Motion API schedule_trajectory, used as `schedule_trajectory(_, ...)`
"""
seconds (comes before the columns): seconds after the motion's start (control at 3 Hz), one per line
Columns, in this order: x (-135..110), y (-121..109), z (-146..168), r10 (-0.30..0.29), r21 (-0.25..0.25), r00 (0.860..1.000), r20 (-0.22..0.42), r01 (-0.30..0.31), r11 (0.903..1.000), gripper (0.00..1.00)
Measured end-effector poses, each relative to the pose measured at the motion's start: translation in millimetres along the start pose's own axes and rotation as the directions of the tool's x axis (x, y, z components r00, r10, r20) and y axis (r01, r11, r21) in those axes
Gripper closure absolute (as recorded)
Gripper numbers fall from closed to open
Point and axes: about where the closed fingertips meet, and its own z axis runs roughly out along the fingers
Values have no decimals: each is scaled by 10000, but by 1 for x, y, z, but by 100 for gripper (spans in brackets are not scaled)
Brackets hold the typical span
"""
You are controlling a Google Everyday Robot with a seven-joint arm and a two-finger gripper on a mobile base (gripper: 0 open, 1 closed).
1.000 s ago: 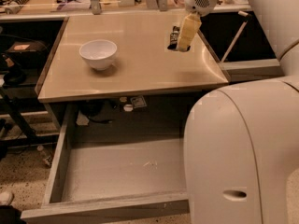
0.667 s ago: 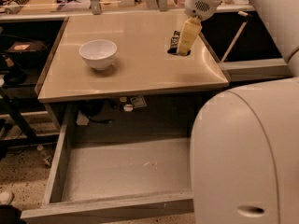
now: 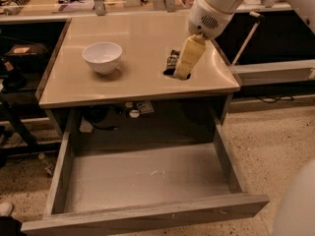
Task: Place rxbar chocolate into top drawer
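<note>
Robot body (image 3: 301, 205) has slid off the top drawer (image 3: 147, 176), which lies open under the worktop (image 3: 142, 43). White bowl (image 3: 102, 57) sits left, well apart. Tool (image 3: 182, 73) points down at the worktop's right side, clamped on the rxbar chocolate (image 3: 172, 62).

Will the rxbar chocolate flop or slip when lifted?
The rxbar chocolate is flat and thin at the tip of the gripper, so it is probably fairly stiff. It is small, so likely light. The gripper holds it above the glossy tabletop.
</note>
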Motion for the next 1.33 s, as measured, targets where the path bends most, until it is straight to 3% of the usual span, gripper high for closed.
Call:
schedule_trajectory(0.33,-2,43,11,-117,-691,9995,281,136,9975,100)
schedule_trajectory(1.0,2,66,23,100,-936,9997,223,-79,9956,100)
schedule_trajectory(1.33,6,95,51,641,-1400,9974,330,-589,9884,100)
